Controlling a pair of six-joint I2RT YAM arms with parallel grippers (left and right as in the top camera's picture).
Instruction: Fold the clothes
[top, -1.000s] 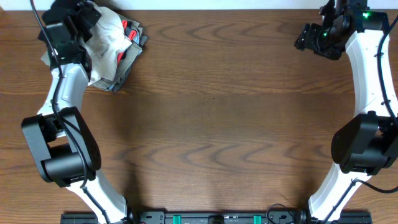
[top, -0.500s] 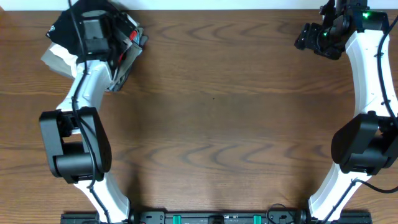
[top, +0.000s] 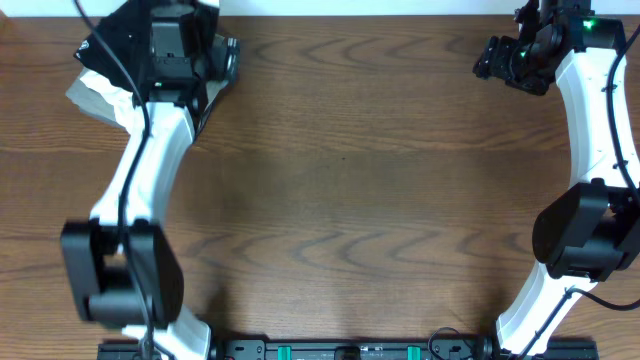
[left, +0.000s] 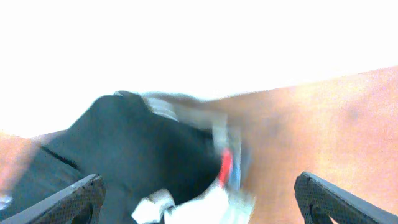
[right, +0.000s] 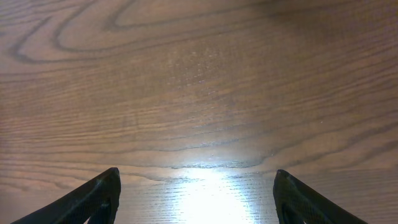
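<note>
Far-left corner of the brown wood-grain table (top: 340, 200), left to right. Over the last second the left arm has swung rightward and stretched out, so that its wrist now covers most of the stack of folded white, grey and red garments (top: 95, 95), which a second ago lay largely uncovered; the right arm has not moved. The left gripper (left: 199, 180) is released, jaws spread wide, gripping nothing. The large black soft fabric garment (left: 137, 149) lies ahead of and between its fingers, slightly toward the left one, resting against the stack, with a red edge just right of it. This probably means the arm is repositioning over the pile, either to pick up the black garment or after leaving it there; motion blur prevents deciding. The garment is a bunched lump with no clear long axis; its visible dark wedge in the overhead view points toward the table's left edge. The right gripper (right: 196, 171), likewise released, hovers over bare wood.
</note>
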